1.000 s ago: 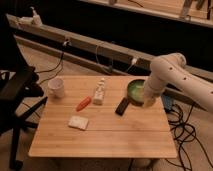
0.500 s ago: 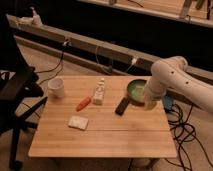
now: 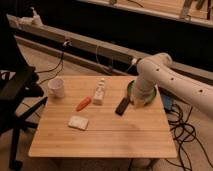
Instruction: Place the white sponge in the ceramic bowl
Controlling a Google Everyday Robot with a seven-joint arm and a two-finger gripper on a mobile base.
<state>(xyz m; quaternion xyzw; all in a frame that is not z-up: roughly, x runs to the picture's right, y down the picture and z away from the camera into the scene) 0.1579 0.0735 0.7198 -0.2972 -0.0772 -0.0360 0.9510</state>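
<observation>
White sponge (image 3: 78,122) lying flat on tabletop (image 3: 110,142), well apart from tool (image 3: 139,100), out beyond dark flat object (image 3: 122,105) just beside tool, with tool high over ceramic bowl (image 3: 129,90) under bent white arm (image 3: 165,75), opening and any hold impossible to tell.

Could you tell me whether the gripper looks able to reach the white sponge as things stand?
Probably yes. The gripper sits by the ceramic bowl at the right of the table; the white sponge lies uncovered on bare wood front-left. Only the low black object lies between them.
</observation>
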